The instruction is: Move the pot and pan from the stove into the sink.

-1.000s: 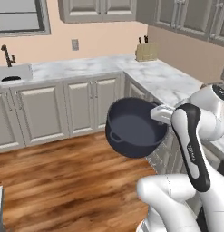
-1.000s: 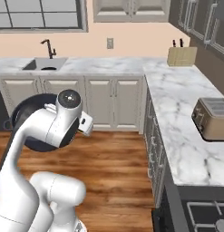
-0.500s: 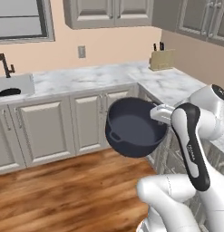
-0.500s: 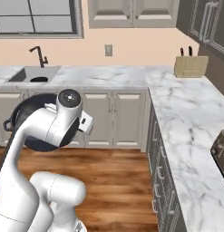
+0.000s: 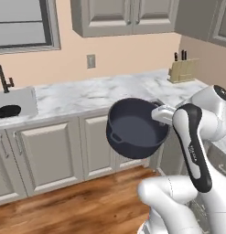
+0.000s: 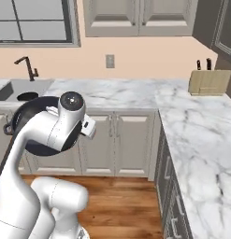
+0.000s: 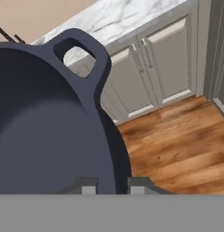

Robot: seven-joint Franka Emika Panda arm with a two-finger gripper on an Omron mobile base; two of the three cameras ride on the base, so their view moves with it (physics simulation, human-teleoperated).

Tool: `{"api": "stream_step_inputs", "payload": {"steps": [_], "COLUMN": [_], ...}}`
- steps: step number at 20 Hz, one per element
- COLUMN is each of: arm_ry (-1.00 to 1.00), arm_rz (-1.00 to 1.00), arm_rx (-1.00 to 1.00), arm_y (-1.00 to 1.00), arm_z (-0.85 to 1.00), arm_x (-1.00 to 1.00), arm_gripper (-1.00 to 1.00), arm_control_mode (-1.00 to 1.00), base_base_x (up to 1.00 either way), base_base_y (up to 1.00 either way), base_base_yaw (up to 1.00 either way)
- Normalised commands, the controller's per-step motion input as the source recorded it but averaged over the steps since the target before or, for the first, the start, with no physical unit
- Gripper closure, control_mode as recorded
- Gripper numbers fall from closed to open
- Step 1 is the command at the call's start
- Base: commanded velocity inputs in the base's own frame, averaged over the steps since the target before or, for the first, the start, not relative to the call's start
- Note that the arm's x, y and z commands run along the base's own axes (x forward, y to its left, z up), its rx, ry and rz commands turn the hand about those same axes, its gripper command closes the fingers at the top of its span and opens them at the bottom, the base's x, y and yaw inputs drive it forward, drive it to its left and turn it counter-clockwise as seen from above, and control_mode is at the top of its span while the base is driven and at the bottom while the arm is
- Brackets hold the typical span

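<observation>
carry to sink | tool (image 7: 111,183) clamped on navy pot (image 5: 135,128) rim, held over floor | base has driven forward, sink (image 5: 13,103) now nearer | frying pan already in sink

The white arm is seen raised and folded at the elbow in both base views, with the dark-jointed forearm angled downward and the wrist turned out to the side. The hand (image 7: 111,186) is clamped on the rim of the pot (image 5: 135,128), its two grey fingertips (image 7: 88,186) set either side of the wall, one inside and one outside. The pot is held in the air, roughly upright with the opening facing up.
</observation>
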Motion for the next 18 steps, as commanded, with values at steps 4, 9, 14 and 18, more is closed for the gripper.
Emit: {"api": "stream_step_inputs", "payload": {"steps": [4,9,14,18], "arm_ry": [0.00,0.00,0.00,0.00], "arm_rz": [0.00,0.00,0.00,0.00], "arm_rx": [0.00,0.00,0.00,0.00], "arm_y": [0.00,0.00,0.00,0.00], "arm_z": [0.00,0.00,0.00,0.00], "arm_x": [0.00,0.00,0.00,0.00], "arm_gripper": [1.00,1.00,1.00,1.00], "arm_control_mode": [1.00,1.00,1.00,1.00], "base_base_x": [1.00,1.00,1.00,0.74], "base_base_y": [0.17,0.15,0.10,0.09], "base_base_yaw": [0.00,0.00,0.00,-0.01]}}
